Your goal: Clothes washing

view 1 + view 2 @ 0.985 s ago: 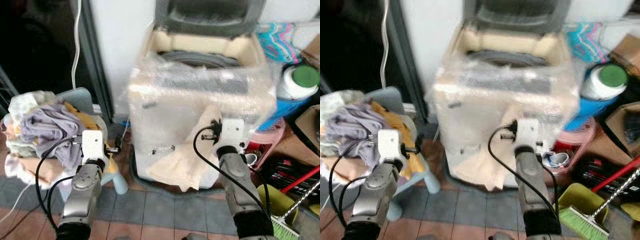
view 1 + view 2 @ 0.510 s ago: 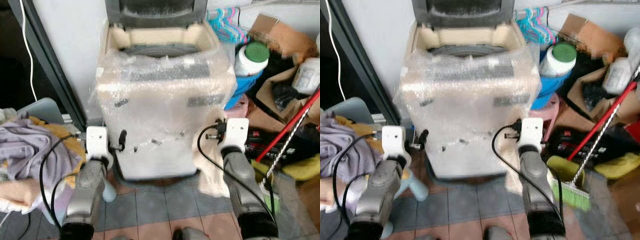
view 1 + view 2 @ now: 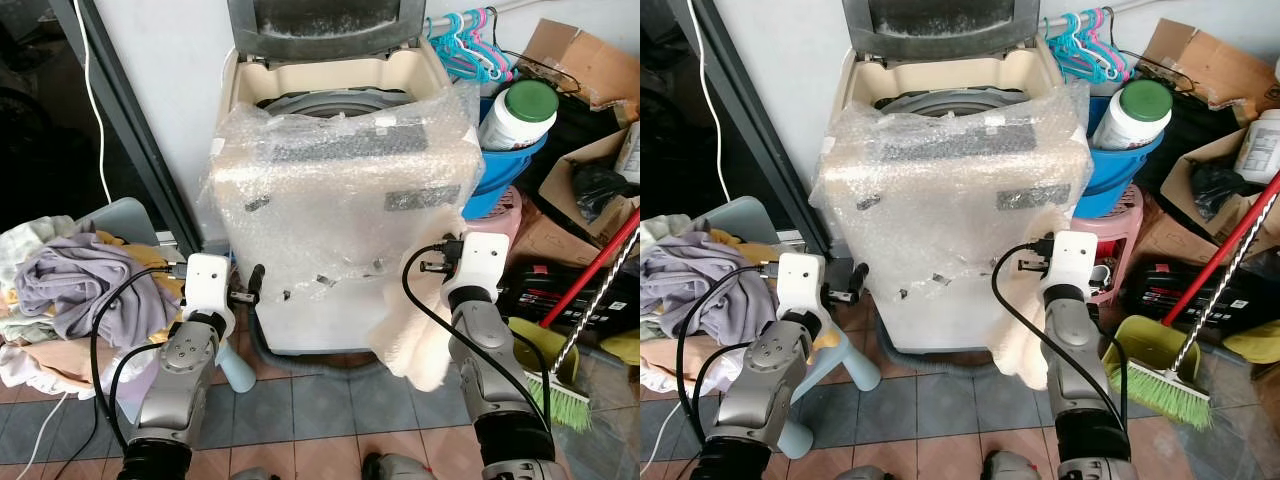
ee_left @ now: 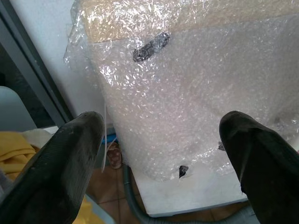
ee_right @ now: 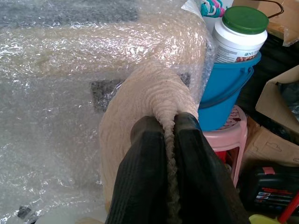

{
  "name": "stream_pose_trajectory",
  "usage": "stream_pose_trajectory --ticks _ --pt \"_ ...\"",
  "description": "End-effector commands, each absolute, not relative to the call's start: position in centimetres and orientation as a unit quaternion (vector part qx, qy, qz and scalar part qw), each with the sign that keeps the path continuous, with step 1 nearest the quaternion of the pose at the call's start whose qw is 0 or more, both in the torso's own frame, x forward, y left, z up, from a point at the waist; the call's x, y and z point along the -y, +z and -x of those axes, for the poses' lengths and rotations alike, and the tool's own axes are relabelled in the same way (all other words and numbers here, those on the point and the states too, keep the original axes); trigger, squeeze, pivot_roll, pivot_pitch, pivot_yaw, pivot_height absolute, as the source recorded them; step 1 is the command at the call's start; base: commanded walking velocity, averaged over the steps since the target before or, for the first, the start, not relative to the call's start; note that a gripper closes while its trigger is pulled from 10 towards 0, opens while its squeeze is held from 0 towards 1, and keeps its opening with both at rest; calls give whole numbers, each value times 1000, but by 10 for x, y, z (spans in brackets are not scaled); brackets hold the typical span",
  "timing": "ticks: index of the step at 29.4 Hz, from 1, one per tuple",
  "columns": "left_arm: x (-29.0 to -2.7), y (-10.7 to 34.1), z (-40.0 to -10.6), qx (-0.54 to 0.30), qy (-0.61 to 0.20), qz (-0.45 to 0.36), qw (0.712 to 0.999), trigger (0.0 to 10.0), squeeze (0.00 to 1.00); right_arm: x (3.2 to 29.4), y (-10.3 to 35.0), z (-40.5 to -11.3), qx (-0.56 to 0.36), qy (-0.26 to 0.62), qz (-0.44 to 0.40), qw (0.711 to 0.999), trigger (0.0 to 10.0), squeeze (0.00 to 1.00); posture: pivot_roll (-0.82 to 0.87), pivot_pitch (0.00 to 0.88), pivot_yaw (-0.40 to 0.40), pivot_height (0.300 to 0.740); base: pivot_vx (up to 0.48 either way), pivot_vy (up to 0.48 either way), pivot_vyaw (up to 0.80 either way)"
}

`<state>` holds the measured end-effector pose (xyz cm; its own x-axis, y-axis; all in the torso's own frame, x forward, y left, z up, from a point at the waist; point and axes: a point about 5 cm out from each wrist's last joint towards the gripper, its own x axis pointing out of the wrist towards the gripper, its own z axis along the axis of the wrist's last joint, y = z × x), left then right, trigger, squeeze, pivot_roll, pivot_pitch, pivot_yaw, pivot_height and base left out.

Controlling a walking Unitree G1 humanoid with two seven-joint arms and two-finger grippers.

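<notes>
Top-loading washing machine (image 3: 340, 210) stands against a white wall (image 3: 170, 90), lid raised, drum opening visible. Its front and control panel are wrapped in bubble wrap (image 4: 187, 93). Floor (image 3: 300, 410) is tiled in grey and reddish squares; a grey hose runs along the machine's base.

Right gripper (image 5: 170, 130): jaws clenched on a fold of cream towel (image 3: 415, 335). The towel hangs from the jaws in front of the machine's lower right corner, its lower end clear of the floor.

Left gripper (image 4: 163, 154): jaws spread wide, nothing between them, held near the machine's lower left front.

To the robot's left: a pale blue plastic chair (image 3: 125, 220) loaded with a pile of clothes (image 3: 75, 285), lilac, yellow and white pieces among them. Behind it a dark doorway with a grey frame; a white cable (image 3: 98, 110) hangs down there.

To the right of the machine: a blue bucket (image 3: 505, 165) on a pink stool (image 3: 1120, 235), a white bottle with green cap (image 3: 520, 112) in the bucket, coloured hangers (image 3: 470, 45) above, cardboard boxes (image 3: 585, 65), a black-and-white-handled broom (image 3: 1170, 385) with green head leaning over a yellow-green dustpan (image 3: 1135, 340).
</notes>
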<state>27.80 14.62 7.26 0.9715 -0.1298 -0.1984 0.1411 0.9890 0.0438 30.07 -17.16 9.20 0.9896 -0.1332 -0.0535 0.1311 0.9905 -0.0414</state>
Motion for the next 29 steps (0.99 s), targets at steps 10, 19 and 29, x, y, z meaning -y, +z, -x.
stream_pose_trajectory --ticks 10,19,29 --pt "-160 79 -270 -94 -37 -27 995 10000 0 172 121 -316 20 -21 50 998 10000 0 -11 0 28 740 148 0 0" --pt "-164 79 -275 -91 -19 -18 995 10000 0 174 140 -328 53 12 75 996 10000 0 -18 0 18 740 348 0 222" --pt "-154 78 -274 -100 -33 -13 994 10000 0 165 206 -349 152 111 136 973 10000 0 -25 0 25 740 345 0 352"
